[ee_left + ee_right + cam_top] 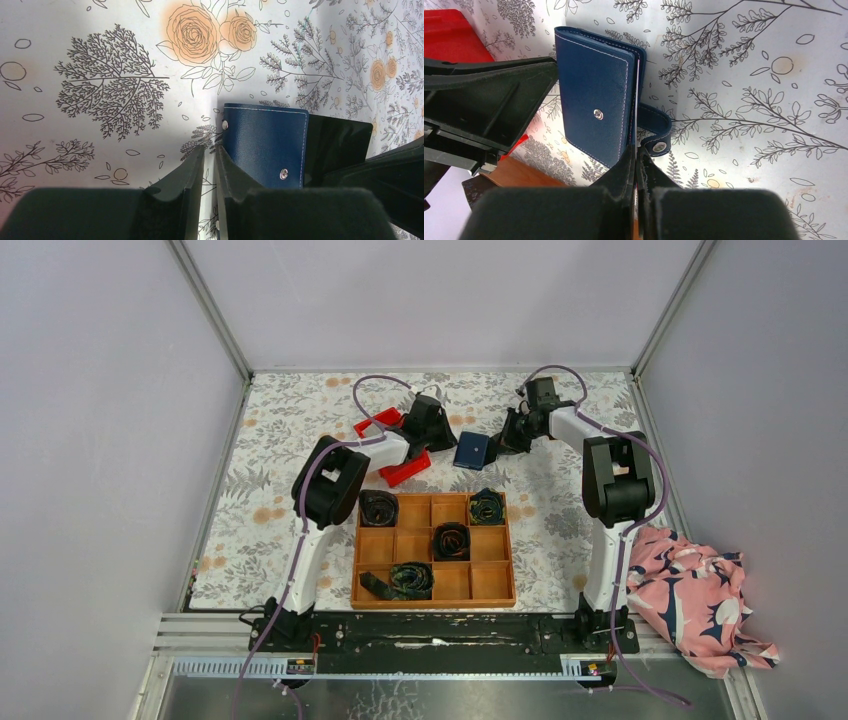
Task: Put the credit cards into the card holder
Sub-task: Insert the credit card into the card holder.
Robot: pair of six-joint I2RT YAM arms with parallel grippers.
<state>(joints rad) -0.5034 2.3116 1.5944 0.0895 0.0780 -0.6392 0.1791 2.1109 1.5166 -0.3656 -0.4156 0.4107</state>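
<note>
The navy-blue card holder [471, 451] lies flat on the flowered tablecloth between my two grippers. In the right wrist view the card holder [594, 100] is folded, with its snap tab [656, 135] hanging open. My right gripper [637, 147] is shut on a thin card seen edge-on; its pale edge [638, 90] runs up into the holder's open side. The card's colour is hard to tell. My left gripper [210, 148] is nearly shut and empty, with its right finger against the card holder's [265, 140] left edge. The other card is out of view.
A red plastic bin [405, 472] lies under my left gripper [445, 440]. A wooden grid tray [356, 560] with several dark fabric rolls sits in front of both arms. A pink flowered cloth [700, 595] lies off the table at the right. My right gripper [503, 443] is just right of the holder.
</note>
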